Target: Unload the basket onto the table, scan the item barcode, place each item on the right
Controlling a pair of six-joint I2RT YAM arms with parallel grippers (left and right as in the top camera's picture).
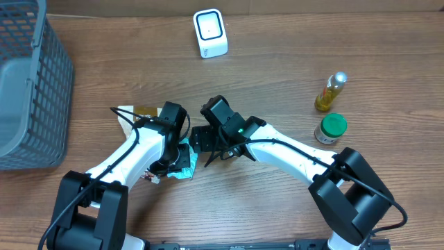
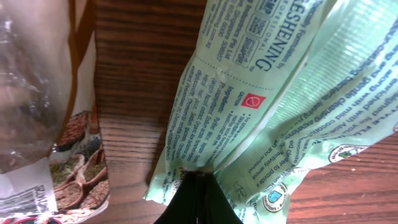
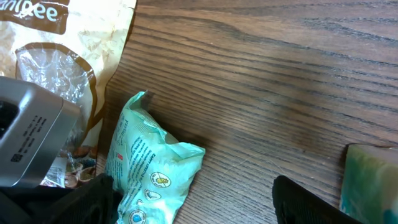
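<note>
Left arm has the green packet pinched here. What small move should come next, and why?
Probably lift the green packet a little off the table with the left gripper, which is shut on its edge. The packet lies crumpled on the wood, no barcode shows on it in any view, and the white scanner stands apart at the far edge. The right gripper is open, holding nothing.

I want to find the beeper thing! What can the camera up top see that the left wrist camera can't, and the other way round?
Only overhead: the white scanner, the grey basket, the yellow bottle and the green-lidded jar. Only the left wrist: the small print on the green pack, pinched in the left hand. Both: that pack, the brown snack bag and the wooden table.
</note>
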